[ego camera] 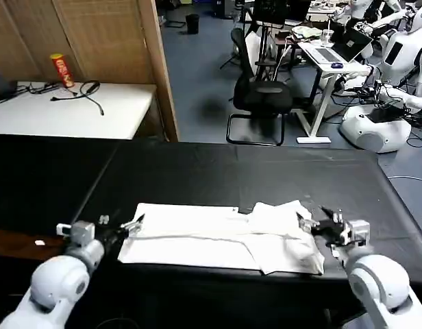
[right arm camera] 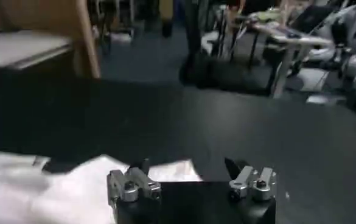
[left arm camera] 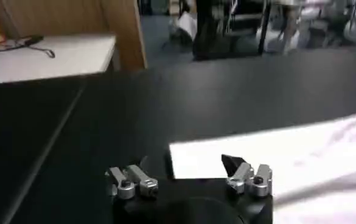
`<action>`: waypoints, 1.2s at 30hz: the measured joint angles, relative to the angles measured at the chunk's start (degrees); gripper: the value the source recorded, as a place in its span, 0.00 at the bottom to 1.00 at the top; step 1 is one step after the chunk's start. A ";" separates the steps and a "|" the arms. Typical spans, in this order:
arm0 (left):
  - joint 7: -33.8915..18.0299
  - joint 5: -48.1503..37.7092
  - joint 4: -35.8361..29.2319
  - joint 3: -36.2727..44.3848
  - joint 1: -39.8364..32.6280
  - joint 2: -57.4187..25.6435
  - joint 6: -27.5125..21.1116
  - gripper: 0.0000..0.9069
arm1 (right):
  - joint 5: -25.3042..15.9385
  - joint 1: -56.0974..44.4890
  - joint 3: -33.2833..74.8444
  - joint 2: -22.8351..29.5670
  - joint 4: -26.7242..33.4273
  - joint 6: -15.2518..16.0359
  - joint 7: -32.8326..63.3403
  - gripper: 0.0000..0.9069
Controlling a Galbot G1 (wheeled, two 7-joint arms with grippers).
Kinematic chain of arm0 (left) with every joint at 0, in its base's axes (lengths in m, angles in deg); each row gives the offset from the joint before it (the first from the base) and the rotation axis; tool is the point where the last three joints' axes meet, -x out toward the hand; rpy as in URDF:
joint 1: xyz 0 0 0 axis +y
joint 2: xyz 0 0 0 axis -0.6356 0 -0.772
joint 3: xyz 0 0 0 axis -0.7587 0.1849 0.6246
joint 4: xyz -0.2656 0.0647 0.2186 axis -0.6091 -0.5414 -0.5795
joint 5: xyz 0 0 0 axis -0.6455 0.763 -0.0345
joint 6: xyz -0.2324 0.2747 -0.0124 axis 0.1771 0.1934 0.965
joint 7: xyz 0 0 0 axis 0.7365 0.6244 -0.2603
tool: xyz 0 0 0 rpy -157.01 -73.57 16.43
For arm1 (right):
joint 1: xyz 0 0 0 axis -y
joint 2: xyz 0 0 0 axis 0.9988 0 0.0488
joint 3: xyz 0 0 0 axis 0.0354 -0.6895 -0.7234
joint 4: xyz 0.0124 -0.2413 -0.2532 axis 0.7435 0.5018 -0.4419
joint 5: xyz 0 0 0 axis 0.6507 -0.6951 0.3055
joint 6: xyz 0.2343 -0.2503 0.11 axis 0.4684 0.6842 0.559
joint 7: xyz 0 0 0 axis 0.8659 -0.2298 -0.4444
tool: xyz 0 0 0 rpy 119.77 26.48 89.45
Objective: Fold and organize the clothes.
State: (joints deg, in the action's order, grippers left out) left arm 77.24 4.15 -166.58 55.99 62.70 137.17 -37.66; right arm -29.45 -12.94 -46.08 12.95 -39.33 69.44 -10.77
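Note:
The clothes are one white T-shirt [ego camera: 218, 236], lying partly folded as a long strip on the black table [ego camera: 231, 171], with a bunched heap at its right end. My left gripper [ego camera: 127, 225] is open at the shirt's left end. In the left wrist view this gripper [left arm camera: 187, 164] straddles the shirt's [left arm camera: 275, 158] edge, one finger over the cloth and one over the bare table. My right gripper [ego camera: 314, 219] is open at the bunched right end. In the right wrist view it [right arm camera: 188, 165] hovers over the rim of the shirt [right arm camera: 74, 182]. Neither gripper holds anything.
A white side table [ego camera: 74, 113] at the back left carries a red can [ego camera: 60, 70] and cables [ego camera: 88, 92]. A wooden screen [ego camera: 108, 41] stands behind it. Beyond the black table are an office chair [ego camera: 262, 92], a desk with a laptop [ego camera: 334, 51] and other robots [ego camera: 379, 116].

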 joint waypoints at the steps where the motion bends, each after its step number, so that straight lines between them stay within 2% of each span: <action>1: -0.16 -0.74 1.23 0.41 -1.24 0.34 -0.08 0.97 | -0.01 1.08 -0.52 0.65 1.23 -0.12 0.26 0.97; 6: -0.64 -5.39 6.87 1.67 -5.78 2.16 -0.96 0.97 | -0.28 4.94 -2.55 3.15 6.75 -0.56 0.03 0.97; 11: -0.45 -8.69 9.95 2.28 -7.45 3.41 -2.64 0.94 | -1.89 6.62 -3.55 5.48 10.47 -0.57 0.25 0.88; 12: -0.43 -8.49 10.36 2.44 -7.56 3.59 -2.68 0.85 | -2.06 6.79 -3.68 5.78 10.92 -0.50 0.32 0.84; 13: -0.37 -8.28 10.85 2.64 -7.66 3.81 -2.67 0.70 | -2.15 6.99 -3.74 6.00 11.42 -0.42 0.39 0.82; 14: -0.32 -8.21 11.15 2.71 -7.71 4.01 -2.62 0.61 | -2.28 7.18 -3.79 6.18 11.83 -0.40 0.35 0.74; 15: -0.30 -8.14 11.37 2.73 -7.82 4.14 -2.54 0.40 | -2.37 7.31 -3.84 6.30 12.08 -0.38 0.23 0.68; 16: -0.26 -8.06 11.63 2.72 -7.92 4.29 -2.42 0.18 | -2.46 7.43 -3.88 6.39 12.26 -0.37 0.13 0.56; 17: -0.25 -8.03 11.77 2.72 -8.00 4.38 -2.31 0.16 | -2.52 7.55 -4.00 6.50 12.38 -0.36 -0.03 0.51; 18: -0.26 -8.00 11.94 2.72 -8.09 4.49 -2.12 0.13 | -2.60 7.60 -4.09 6.60 12.45 -0.34 -0.19 0.35; 19: -0.28 -7.97 12.16 2.72 -8.23 4.63 -1.98 0.04 | -2.71 7.62 -4.16 6.68 12.50 -0.32 -0.27 0.25; 21: -0.41 -7.78 12.59 2.72 -8.44 4.79 -1.64 0.00 | -3.11 7.59 -4.29 7.00 12.51 -0.31 -0.38 0.15; 22: -0.53 -7.68 12.86 2.69 -8.53 4.87 -1.46 0.00 | -3.24 7.53 -4.32 7.11 12.52 -0.31 -0.39 0.10; 23: -0.60 -7.57 13.03 2.68 -8.58 4.88 -1.38 0.00 | -3.47 7.43 -4.31 7.21 12.52 -0.34 -0.40 0.09; 29: -0.43 -5.16 12.82 2.72 -8.24 5.03 -0.72 0.00 | -5.78 6.64 -3.96 8.23 11.86 -2.04 -0.23 0.06; 34: 0.51 1.17 12.91 3.53 -8.49 5.85 3.04 0.00 | -8.07 6.44 -3.02 9.55 11.83 -3.55 -0.05 0.06; 35: 0.56 2.20 13.18 3.58 -8.71 6.08 3.50 0.87 | -8.09 6.41 -2.91 9.87 12.00 -3.57 -0.42 0.29; 36: 0.53 2.60 13.34 3.58 -8.93 6.32 3.62 0.97 | -8.07 6.28 -2.87 10.05 12.01 -3.50 -1.00 0.71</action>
State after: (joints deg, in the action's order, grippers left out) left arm 77.77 6.76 -153.24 59.58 53.77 143.49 -34.04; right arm -37.51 -6.67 -48.95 23.00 -27.32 65.94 -11.77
